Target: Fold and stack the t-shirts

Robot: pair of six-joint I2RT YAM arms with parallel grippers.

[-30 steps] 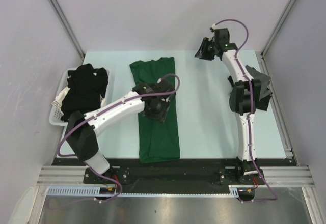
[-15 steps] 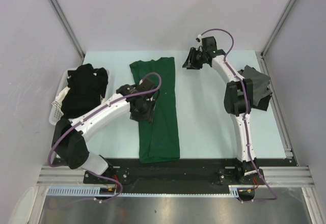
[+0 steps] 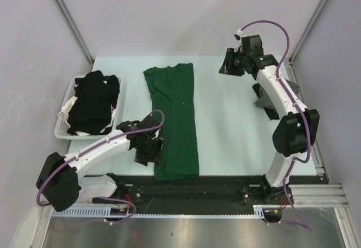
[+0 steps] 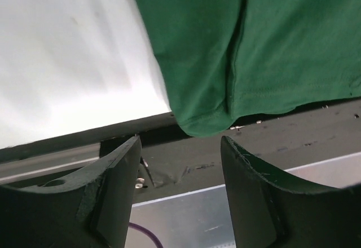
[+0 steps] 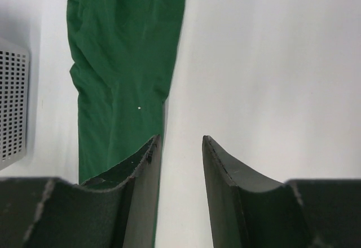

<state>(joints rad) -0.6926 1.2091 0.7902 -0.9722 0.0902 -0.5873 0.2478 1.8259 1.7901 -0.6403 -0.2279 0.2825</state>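
A dark green t-shirt point(image 3: 175, 118) lies in a long lengthwise-folded strip from the table's back to its near edge. My left gripper point(image 3: 148, 149) hovers at the strip's near left corner point(image 4: 206, 121), jaws open and empty, the hem just beyond the fingertips point(image 4: 127, 152). My right gripper point(image 3: 231, 62) is over bare table at the back, right of the shirt's collar end point(image 5: 124, 62), open with nothing between its fingers. A grey t-shirt point(image 3: 260, 100) lies at the right, mostly hidden behind the right arm. Black t-shirts point(image 3: 95, 98) are piled in the basket.
A white slatted basket point(image 3: 61, 125) stands at the left edge of the table, its corner point(image 5: 11, 101) also in the right wrist view. The black base rail point(image 3: 214, 186) runs along the near edge, just beyond the green shirt's hem.
My left gripper has drawn back from the middle of the green shirt to its near left corner and opened wider. The right arm's elbow swung right, covering the grey shirt.
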